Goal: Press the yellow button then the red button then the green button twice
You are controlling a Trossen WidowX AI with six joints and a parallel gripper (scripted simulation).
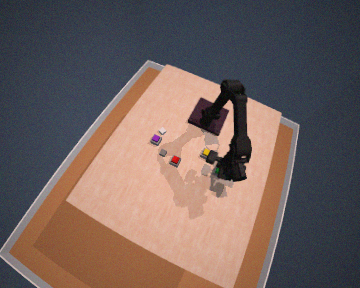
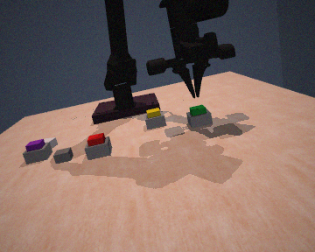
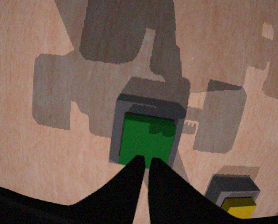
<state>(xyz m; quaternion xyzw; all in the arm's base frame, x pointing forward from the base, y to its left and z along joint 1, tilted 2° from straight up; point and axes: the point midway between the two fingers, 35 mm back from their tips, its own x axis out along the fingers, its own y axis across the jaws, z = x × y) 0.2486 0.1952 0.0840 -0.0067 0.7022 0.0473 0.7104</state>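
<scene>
My gripper (image 2: 194,94): jaws nearly closed, tips almost meeting, holding nothing, pointing straight down. Green button (image 2: 198,109): directly under my tips, apart from them, in its grey housing. Yellow button (image 2: 153,112): just beside the green one, on the side toward my base (image 2: 125,108). Small flat grey shadow (image 2: 174,130): near, between those two housings and a little forward. Red button (image 2: 95,139): well apart from my jaws. Dark grey block (image 2: 63,154), purple button (image 2: 35,144) and white block (image 2: 51,141): farthest off, beyond the red.
</scene>
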